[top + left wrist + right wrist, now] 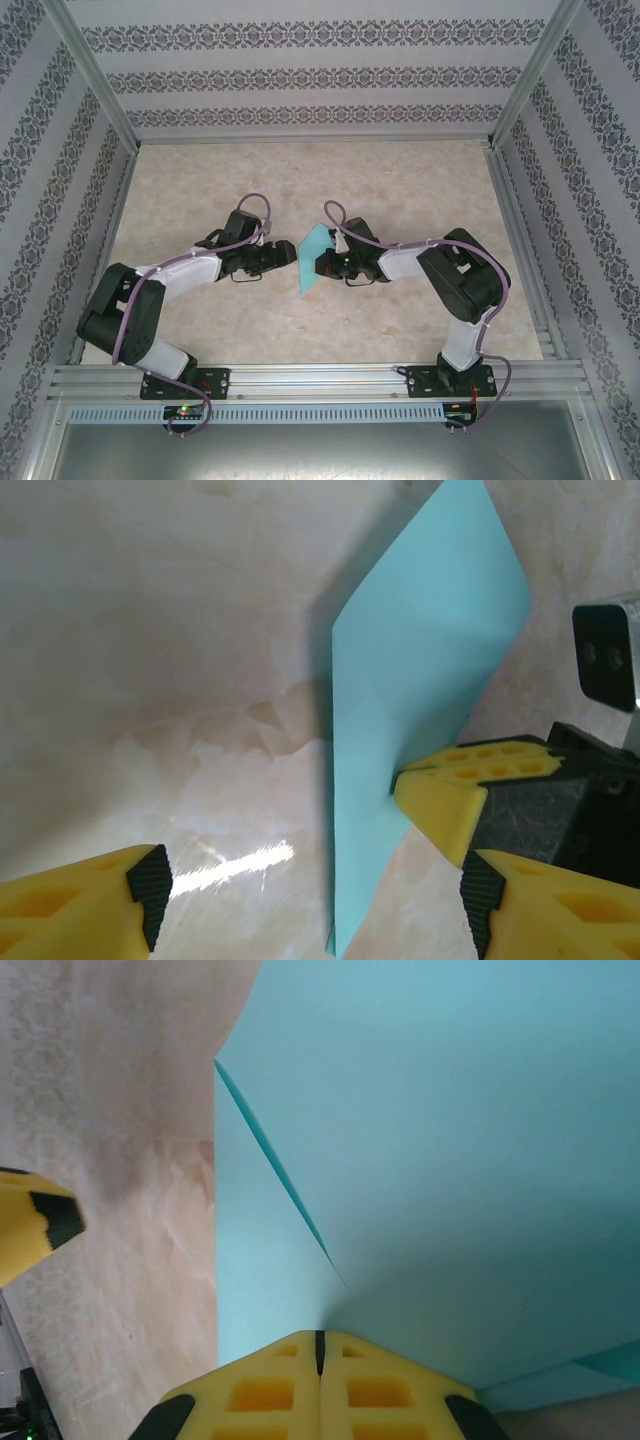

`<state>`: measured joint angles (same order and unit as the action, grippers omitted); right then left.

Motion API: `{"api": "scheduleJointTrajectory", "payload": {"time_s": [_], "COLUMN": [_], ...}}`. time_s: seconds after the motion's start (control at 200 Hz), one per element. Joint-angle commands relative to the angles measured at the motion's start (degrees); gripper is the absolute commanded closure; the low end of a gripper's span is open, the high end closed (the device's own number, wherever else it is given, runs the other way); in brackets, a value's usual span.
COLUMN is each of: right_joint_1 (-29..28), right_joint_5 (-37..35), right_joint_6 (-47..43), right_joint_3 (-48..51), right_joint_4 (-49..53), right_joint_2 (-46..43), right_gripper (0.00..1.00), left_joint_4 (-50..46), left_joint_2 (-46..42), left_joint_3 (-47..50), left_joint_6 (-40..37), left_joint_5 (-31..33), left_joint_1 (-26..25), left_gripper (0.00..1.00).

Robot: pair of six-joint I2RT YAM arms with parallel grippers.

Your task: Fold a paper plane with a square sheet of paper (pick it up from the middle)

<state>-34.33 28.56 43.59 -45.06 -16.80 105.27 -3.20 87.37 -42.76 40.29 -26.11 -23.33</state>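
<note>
The teal-blue square sheet of paper [313, 256] is bent double and lying on the table between the two arms. My right gripper [320, 1338] is shut on it, its yellow fingertips pressed together on the bend where the two layers [450, 1160] meet. In the left wrist view the sheet [420, 680] lies on the table with the right gripper's fingers [450, 800] pinching its right side. My left gripper [315, 895] is open, its pads wide apart, and the sheet's lower corner lies beyond them untouched. From above, the left gripper [288, 255] faces the right gripper [322, 264] across the sheet.
The beige marbled tabletop [300, 190] spreads around both arms. Patterned walls and aluminium rails [310, 375] bound the workspace. One finger of the left gripper [40, 1222] appears at the left of the right wrist view.
</note>
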Motion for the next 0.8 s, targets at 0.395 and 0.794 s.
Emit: {"api": "scheduleJointTrajectory", "payload": {"time_s": [0.395,0.794], "right_joint_1": [1.97,3.12], "right_joint_5": [1.38,2.13], "right_joint_6": [0.79,0.49], "right_joint_3": [5.67,6.39], "right_joint_4": [-5.32,-5.83], "right_joint_2": [0.41,-0.31], "right_gripper": [1.00,1.00], "left_joint_4": [12.22,11.16], "left_joint_2": [11.03,13.53], "left_joint_3": [-6.11,-8.04], "left_joint_6": [8.35,7.15], "left_joint_5": [2.55,3.09], "left_joint_1": [-5.39,-6.21], "left_gripper": [0.45,0.64]}}
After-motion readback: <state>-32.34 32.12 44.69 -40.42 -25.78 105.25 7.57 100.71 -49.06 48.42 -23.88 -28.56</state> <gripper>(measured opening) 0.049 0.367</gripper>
